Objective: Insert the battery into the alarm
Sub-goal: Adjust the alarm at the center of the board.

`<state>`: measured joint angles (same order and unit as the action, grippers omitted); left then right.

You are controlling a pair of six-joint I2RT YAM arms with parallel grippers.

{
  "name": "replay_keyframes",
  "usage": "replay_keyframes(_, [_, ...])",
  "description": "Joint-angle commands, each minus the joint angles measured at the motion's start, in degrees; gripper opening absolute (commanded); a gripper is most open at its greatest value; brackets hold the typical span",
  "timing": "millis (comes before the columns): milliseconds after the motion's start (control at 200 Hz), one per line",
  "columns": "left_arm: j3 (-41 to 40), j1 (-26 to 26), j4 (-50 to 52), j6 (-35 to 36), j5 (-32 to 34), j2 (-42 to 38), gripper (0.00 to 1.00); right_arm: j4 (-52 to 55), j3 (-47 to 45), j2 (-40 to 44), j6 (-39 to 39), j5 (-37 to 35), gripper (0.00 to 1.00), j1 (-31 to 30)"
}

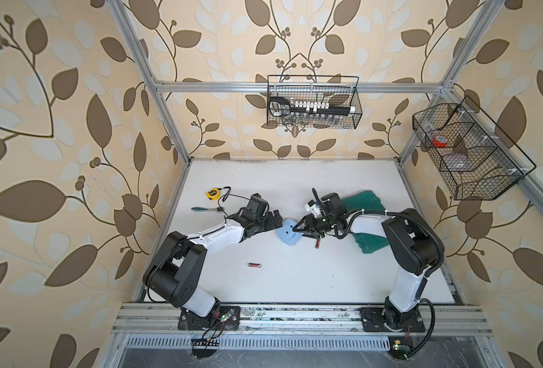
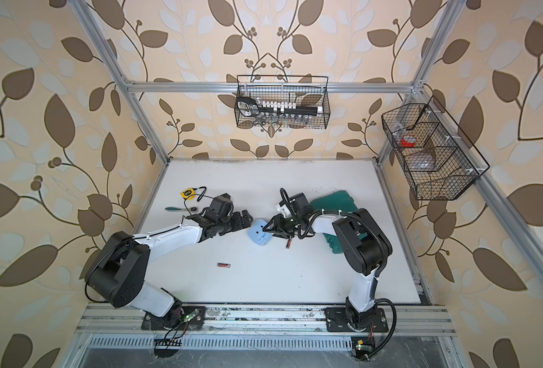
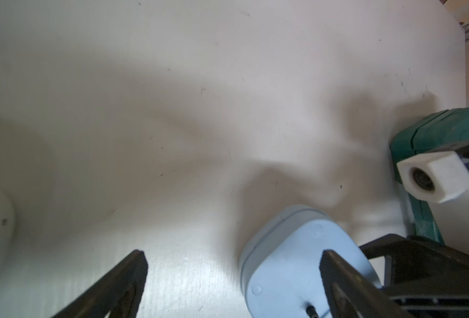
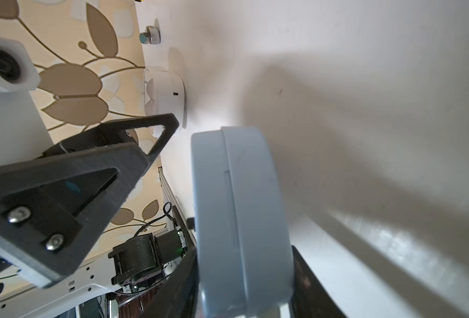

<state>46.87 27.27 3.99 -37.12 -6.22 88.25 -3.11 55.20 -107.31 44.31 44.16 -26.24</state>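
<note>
We saw a white table with a few dark scuffs. Toward its far left lay a yellow tape measure and, just in front of it, a teal-handled tool. The blue alarm sat tilted near the middle. One battery lay just beside it on the right arm's side. A second battery lay alone nearer the front. A folded green pad lay to the right.
</note>
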Motion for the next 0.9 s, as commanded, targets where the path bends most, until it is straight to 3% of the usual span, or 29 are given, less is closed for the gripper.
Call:
replay_keyframes(0, [1.2,-0.7,-3.0,-1.2,-4.7,1.0,0.99,-2.1,2.1,-1.7,0.7,1.0,0.53,0.1])
replay_keyframes(340, [-0.1,-3.0,-8.0,-3.9,-10.5,4.6,0.99,3.7,6.8,-4.8,-2.0,-3.9,0.65,0.3])
replay_keyframes(590, [0.3,-3.8,-9.9,-5.1,-13.3,6.9,0.99,7.1,10.4,-7.9,-3.5,-6.6,0.68,1.0])
replay_keyframes(895, [1.0,-3.8,-10.0,-6.2,-15.9,9.6,0.99,11.6,10.8,-5.7,-5.8,-13.8,0.79,2.0])
